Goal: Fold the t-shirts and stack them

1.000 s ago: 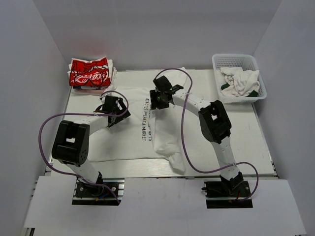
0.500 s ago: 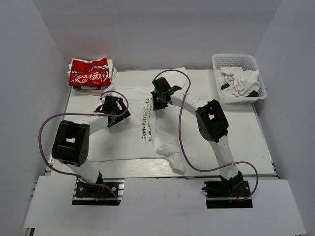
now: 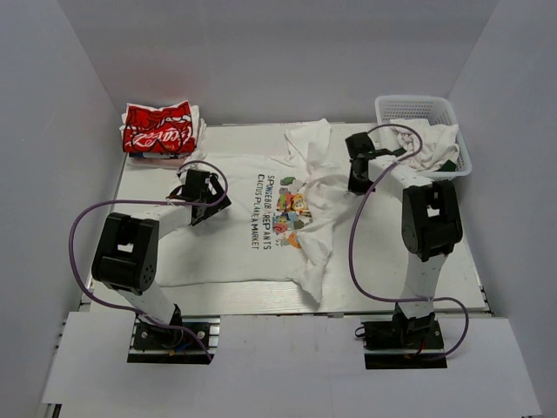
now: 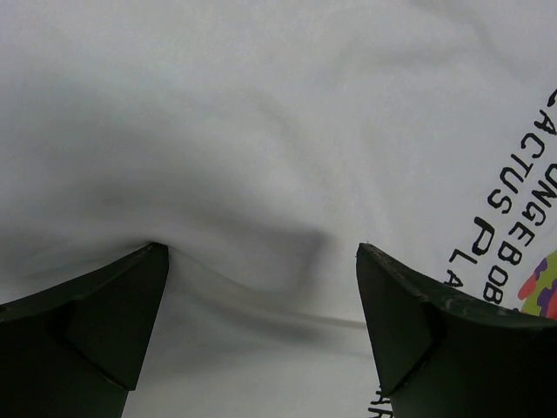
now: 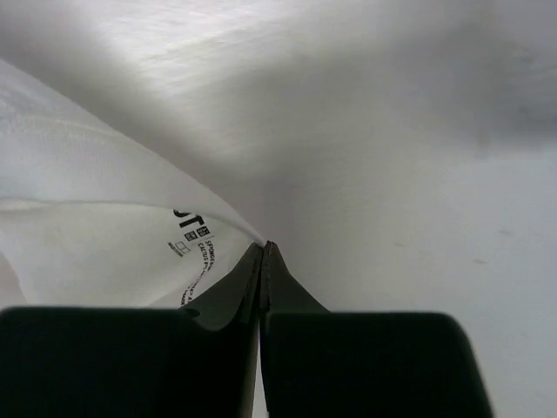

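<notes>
While the right gripper is clenched on a thin edge of the large white cloth t-shirt with colourful cartoon print and dark lettering, the left gripper is fully released.

Right wrist view: both fingers are pressed together with a fabric fold caught at the tips. A small printed label sits on the cloth just left of the pinch.

Top view: the pinch is on the shirt's right side, near the white plastic mesh basket. Cloth there is drawn into ridges running toward the print.

Left wrist view: left fingers are spread wide, low over plain white fabric with a soft crease between them. Cannot tell if the tips touch the cloth. Lettering shows at the right edge.

The shirt lies print-up across the middle of the pale flat table. Its left half is fairly flat and its right half bunched. One part trails to the near edge, another is rumpled toward the far edge.

The folded red cloth t-shirt with white script is at the far-left corner, on top of folded white cloth, well apart from both grippers.

The basket at far right holds crumpled white cloth with a bit of dark green showing.
</notes>
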You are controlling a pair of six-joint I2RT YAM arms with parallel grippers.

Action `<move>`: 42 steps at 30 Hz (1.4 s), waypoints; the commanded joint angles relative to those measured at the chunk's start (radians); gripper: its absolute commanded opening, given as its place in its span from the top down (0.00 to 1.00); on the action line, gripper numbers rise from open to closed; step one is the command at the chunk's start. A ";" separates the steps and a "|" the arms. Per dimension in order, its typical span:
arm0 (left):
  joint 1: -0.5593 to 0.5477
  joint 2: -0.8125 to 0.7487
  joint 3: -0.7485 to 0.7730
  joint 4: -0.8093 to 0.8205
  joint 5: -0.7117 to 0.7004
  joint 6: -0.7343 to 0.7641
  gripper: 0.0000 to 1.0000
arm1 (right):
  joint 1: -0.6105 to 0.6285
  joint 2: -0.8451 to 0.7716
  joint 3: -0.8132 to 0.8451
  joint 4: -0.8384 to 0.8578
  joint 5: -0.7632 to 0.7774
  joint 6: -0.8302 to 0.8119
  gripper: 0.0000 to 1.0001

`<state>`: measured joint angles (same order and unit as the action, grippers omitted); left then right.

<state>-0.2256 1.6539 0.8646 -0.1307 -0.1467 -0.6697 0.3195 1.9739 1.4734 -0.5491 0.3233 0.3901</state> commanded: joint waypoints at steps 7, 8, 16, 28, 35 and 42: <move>-0.001 0.050 -0.003 -0.066 -0.004 -0.002 0.00 | -0.152 -0.070 -0.117 -0.043 0.255 -0.042 1.00; -0.001 0.050 -0.003 -0.066 -0.004 -0.002 0.00 | -0.157 -0.070 -0.117 -0.037 0.255 -0.054 1.00; -0.001 0.040 -0.003 -0.057 0.027 0.018 0.00 | -0.192 -0.153 -0.122 -0.066 0.232 -0.066 0.10; -0.001 0.004 -0.003 -0.055 0.111 0.030 0.03 | -0.065 -0.451 -0.347 -0.101 -0.217 0.003 0.10; -0.001 -0.031 -0.021 -0.064 0.111 0.030 0.03 | -0.036 -0.463 -0.522 0.003 -0.432 0.062 0.10; -0.011 -0.065 -0.056 -0.090 0.091 0.019 0.03 | -0.039 -0.426 -0.567 0.124 -0.372 0.093 0.51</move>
<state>-0.2291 1.6295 0.8471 -0.1387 -0.0734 -0.6373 0.2836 1.5566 0.9062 -0.5129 -0.0414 0.4507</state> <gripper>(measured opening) 0.973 0.576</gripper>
